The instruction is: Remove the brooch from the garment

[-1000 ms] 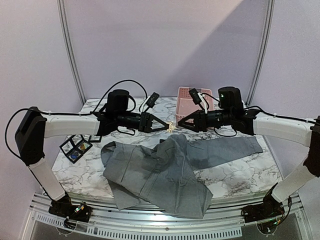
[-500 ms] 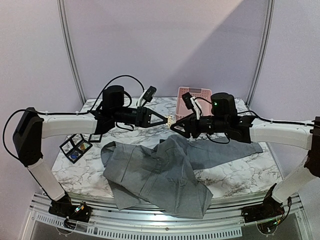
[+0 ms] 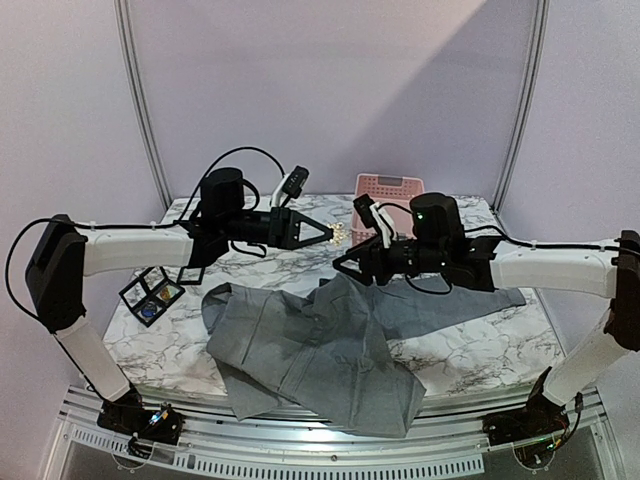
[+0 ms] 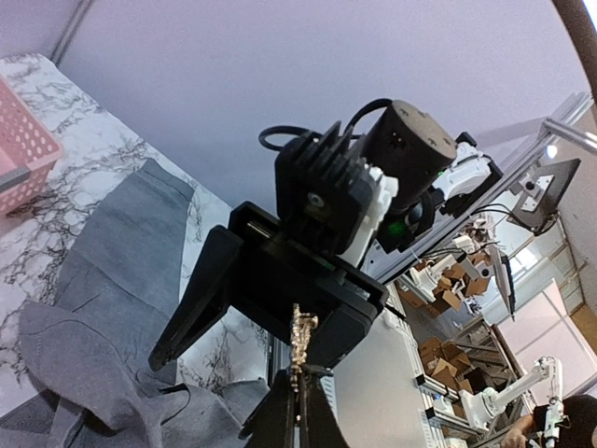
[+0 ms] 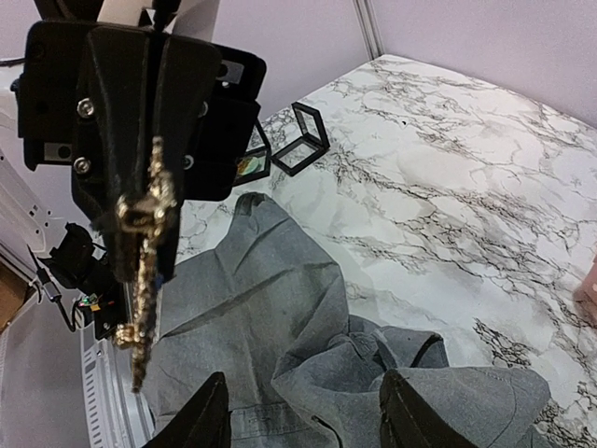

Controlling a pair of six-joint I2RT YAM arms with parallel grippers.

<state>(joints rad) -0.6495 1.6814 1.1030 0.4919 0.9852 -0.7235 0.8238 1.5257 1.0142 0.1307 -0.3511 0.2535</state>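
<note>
Marble table (image 3: pixel 485 352) under pale lilac walls, arms reaching in from the near edge.

- Brooch (image 3: pixel 339 236) – gold, elongated, off the garment (image 3: pixel 310 350) and in mid-air above its far part.
- Left gripper (image 3: pixel 326 237) – fingers pinched tight on the brooch's lower end; in the left wrist view the brooch (image 4: pixel 300 336) stands up from the tips.
- Right gripper (image 3: pixel 342 266) – just right of the brooch and a little lower, facing the left one. Fingers (image 5: pixel 207 418) stand apart with nothing between them.
- Garment: grey, crumpled, spread over the table middle, with one part draped over the near edge.
- Pink basket (image 3: pixel 385 193) at the far edge, right of centre.
- Black-framed boxes (image 3: pixel 150 295) at the left.
</note>
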